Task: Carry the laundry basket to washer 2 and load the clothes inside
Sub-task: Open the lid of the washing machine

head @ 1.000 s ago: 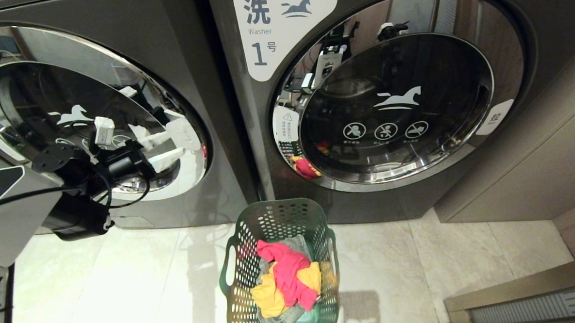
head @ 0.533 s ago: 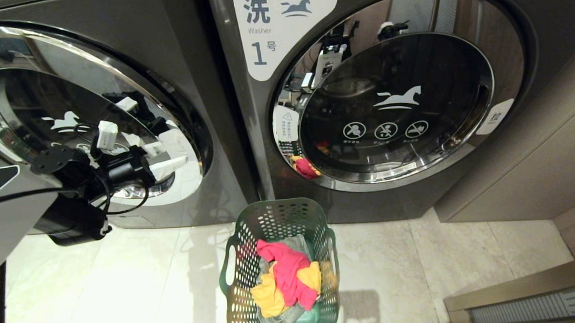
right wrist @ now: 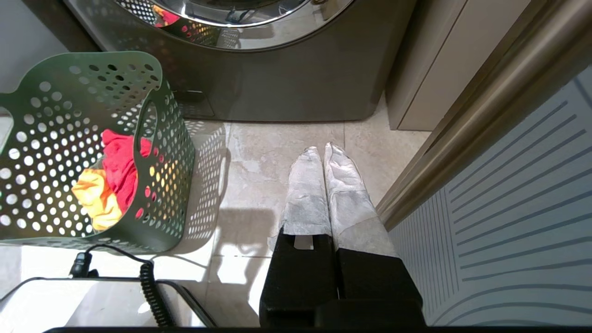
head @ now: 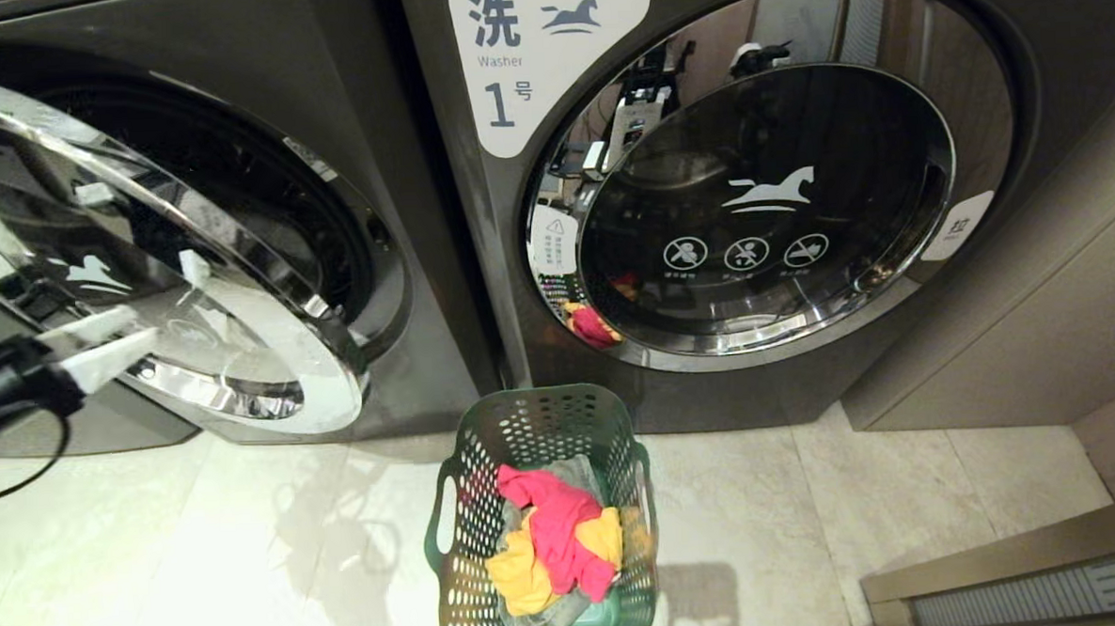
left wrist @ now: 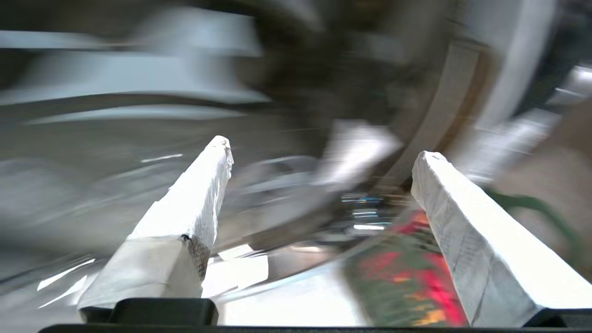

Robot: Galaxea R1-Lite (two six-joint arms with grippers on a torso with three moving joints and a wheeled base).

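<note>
Two grippers: left gripper [head: 112, 342] apart | right gripper [right wrist: 322, 150] together | perforated plastic laundry basket [head: 534, 427]

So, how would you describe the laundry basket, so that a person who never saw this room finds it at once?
Look at the two dark grey washers, the right one labelled "1". On the pale tiled floor just before the gap between them stands the laundry basket. It is the only green thing there: plastic, its sides pierced with round holes, with pink, yellow and grey clothes inside.
</note>
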